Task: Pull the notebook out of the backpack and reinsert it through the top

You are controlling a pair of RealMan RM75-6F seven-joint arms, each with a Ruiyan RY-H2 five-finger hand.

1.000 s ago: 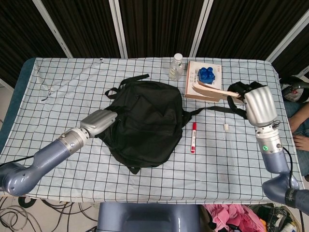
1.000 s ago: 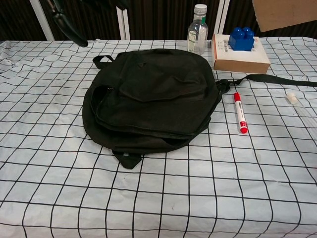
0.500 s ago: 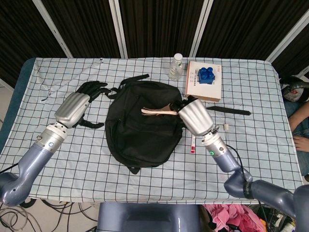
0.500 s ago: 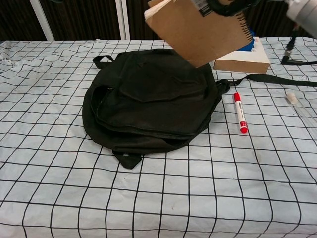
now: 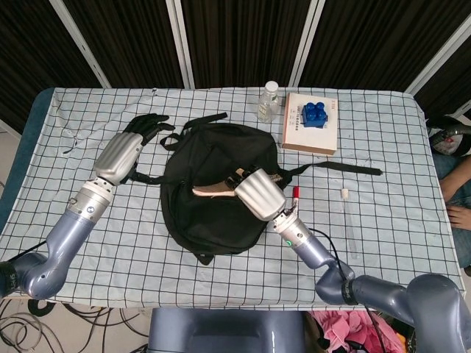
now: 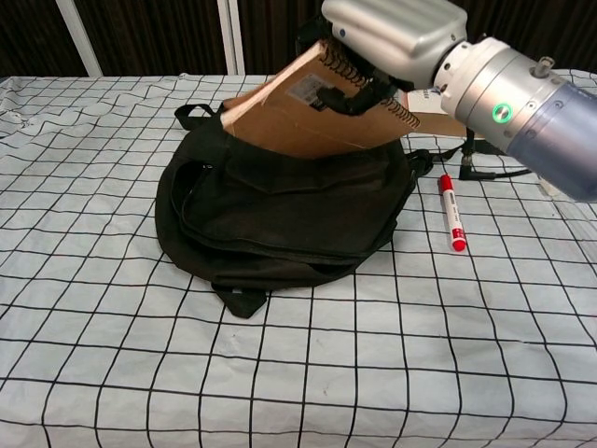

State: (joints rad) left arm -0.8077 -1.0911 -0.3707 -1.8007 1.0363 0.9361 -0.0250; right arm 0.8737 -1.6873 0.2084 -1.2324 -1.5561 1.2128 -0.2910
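Note:
The black backpack (image 5: 213, 184) lies flat in the middle of the checked tablecloth; the chest view shows it too (image 6: 280, 205). My right hand (image 5: 257, 193) hovers over its right half and grips a brown spiral-bound notebook (image 5: 212, 191). In the chest view the notebook (image 6: 308, 117) tilts down to the left, with its low edge at the backpack's far top rim, and my right hand (image 6: 392, 37) holds its spiral end. My left hand (image 5: 140, 136) is off the bag's upper left corner with fingers spread, holding nothing, near a shoulder strap (image 5: 173, 138).
Behind the bag stand a water bottle (image 5: 268, 101) and a cardboard box (image 5: 310, 132) with a blue block (image 5: 314, 112) on it. A red marker (image 6: 451, 213) lies right of the bag. A long strap (image 5: 346, 169) and a thin clear tube (image 5: 347, 217) are further right.
My right hand carried the notebook from over the box leftward and down onto the backpack. My left hand left the bag's left side and rose to its upper left corner.

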